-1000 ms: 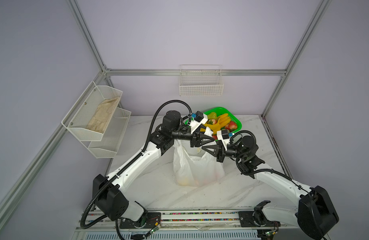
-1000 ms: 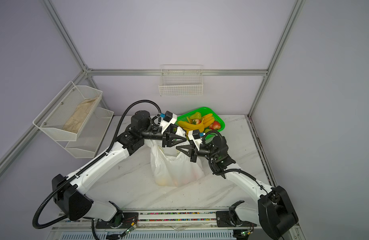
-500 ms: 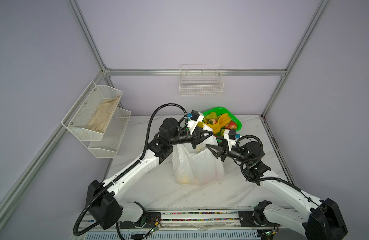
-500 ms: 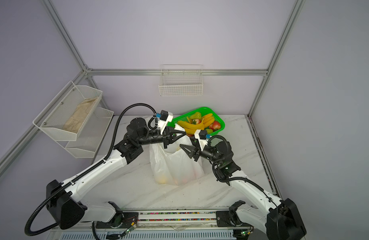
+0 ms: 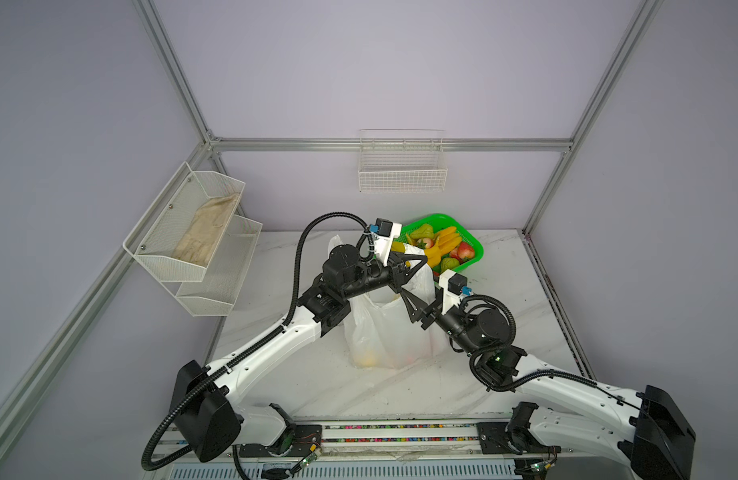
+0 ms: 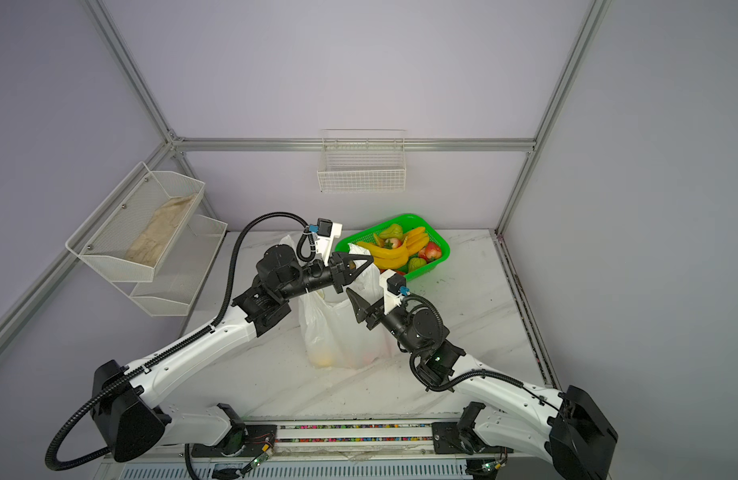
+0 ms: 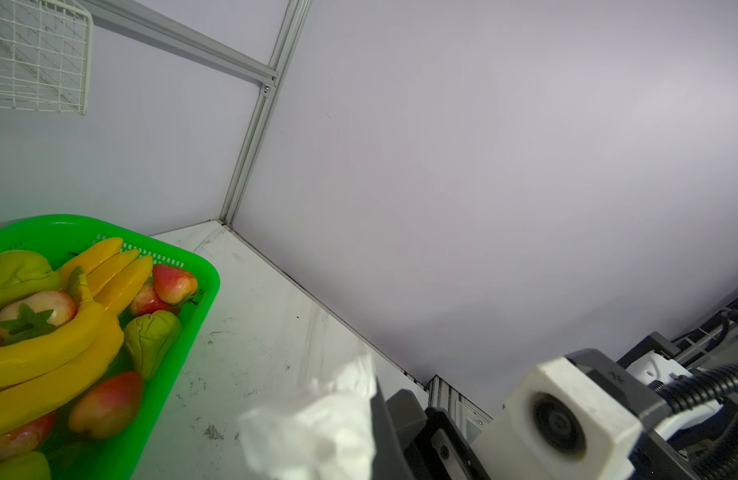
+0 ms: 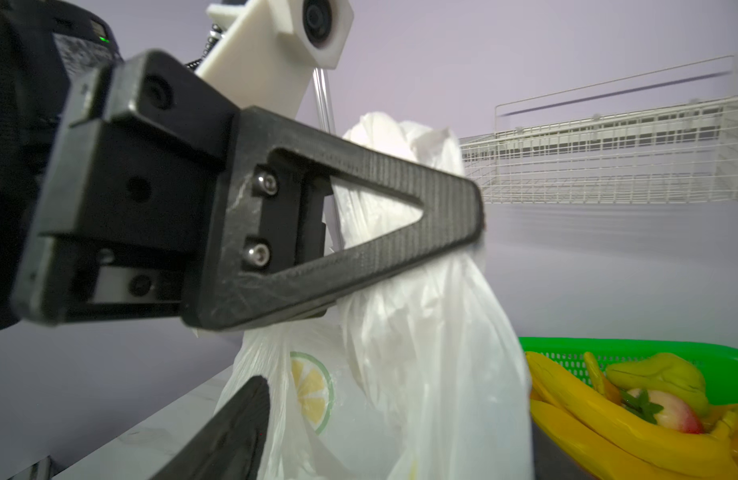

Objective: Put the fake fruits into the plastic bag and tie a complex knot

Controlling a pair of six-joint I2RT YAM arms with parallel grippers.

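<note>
Basket (image 5: 476, 249), green mesh, taken as ref. point. Most fake fruits (image 5: 440, 245) lie piled inside it: bananas, red apples, green pears.

The plastic bag (image 5: 386, 332) stands upright on the table (image 5: 504, 299) just beside the basket, on the basket's side nearest my arm bases. Whether bag and basket rim touch: can't tell. A lemon-slice print shows on the bag wall in the right wrist view. Through the film, a yellow-orange item and a reddish one show at the bag bottom; exact ID not possible.

My left gripper (image 5: 422, 258) is raised, just off the basket's near corner. Its fingers are pressed fully together on a bunched bag handle (image 8: 404, 174), and the film hangs stretched below the tips. This is confirmed in the right wrist view. The other handle (image 5: 336, 245) sticks up free on the bag's far side from the basket.

My right gripper (image 5: 412, 308) is lower and farther from the basket than the left, near the top of the bag. Its fingers are spread wide with bag film between them. Both fingers show in its own wrist view, close to the bag wall; contact can't be judged.
</note>
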